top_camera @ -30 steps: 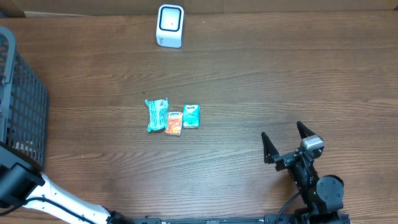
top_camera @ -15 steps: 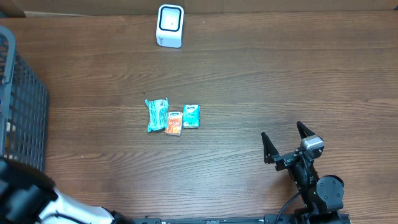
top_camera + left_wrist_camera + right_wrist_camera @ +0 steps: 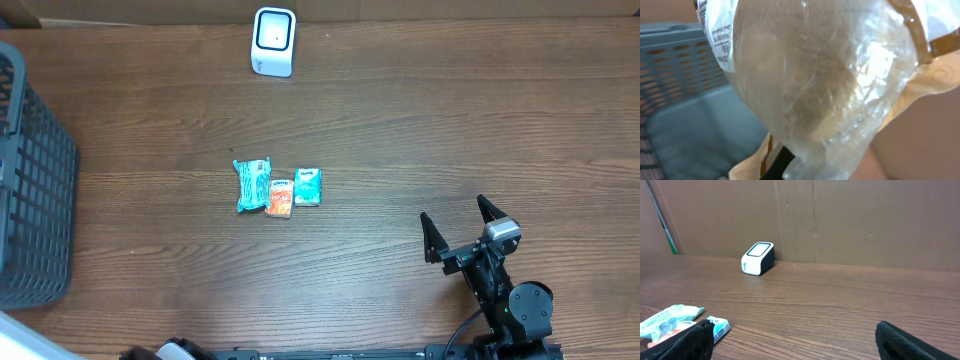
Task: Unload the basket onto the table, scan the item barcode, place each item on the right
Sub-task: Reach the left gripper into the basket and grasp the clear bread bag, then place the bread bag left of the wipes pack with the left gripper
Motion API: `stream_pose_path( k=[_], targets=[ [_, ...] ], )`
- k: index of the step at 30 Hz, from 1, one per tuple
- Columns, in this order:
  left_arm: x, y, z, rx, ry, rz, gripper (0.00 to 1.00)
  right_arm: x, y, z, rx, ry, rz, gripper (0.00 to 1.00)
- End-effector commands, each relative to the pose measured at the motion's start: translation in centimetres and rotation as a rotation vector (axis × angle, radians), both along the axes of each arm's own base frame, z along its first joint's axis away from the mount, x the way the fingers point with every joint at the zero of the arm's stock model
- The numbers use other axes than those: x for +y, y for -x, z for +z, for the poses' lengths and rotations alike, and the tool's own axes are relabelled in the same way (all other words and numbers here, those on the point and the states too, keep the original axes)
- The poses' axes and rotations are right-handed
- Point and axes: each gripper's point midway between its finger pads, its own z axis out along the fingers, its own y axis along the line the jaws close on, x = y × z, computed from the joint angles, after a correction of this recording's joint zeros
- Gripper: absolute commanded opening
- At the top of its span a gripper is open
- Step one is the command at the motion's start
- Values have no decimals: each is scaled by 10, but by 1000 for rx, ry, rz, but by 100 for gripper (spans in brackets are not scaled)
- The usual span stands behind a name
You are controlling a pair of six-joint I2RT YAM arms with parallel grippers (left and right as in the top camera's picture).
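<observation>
Three small packets (image 3: 278,186) lie on the worktop (image 3: 450,130), outside the grey basket (image 3: 35,200). A clear-wrapped item (image 3: 815,75) hangs before that basket by the closed left gripper. The right gripper (image 3: 452,210) gapes open.

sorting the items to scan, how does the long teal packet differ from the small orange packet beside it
The long teal plastic packet is clearly longer than the small orange plastic packet, which is squarer. The teal packet ends the row on the left; the orange packet sits mid-row. Both lie flat on the wooden table.
</observation>
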Motion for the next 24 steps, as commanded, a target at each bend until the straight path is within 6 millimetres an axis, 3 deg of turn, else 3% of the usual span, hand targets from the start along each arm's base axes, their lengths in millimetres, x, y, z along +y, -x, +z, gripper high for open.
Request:
stream_pose_path(
  k=[1, 5, 8, 11, 17, 24],
  targets=[
    [-52, -1, 33, -115, -26, -143, 4, 1, 0, -2, -2, -3, 1, 100],
    [-99, -11, 31, -79, -56, -306, 4, 1, 0, -2, -2, -3, 1, 100],
    [-136, -24, 5, 31, -31, -472, 4, 1, 0, -2, -2, -3, 2, 100],
    [-168, -39, -34, 179, 1, -640, 4, 1, 0, -2, -2, -3, 2, 100],
    [-207, -61, -122, 486, 54, -813, 4, 1, 0, -2, -2, -3, 1, 100],
    [-232, -67, -230, 827, 23, -881, 4, 1, 0, -2, -1, -3, 1, 100]
  ],
)
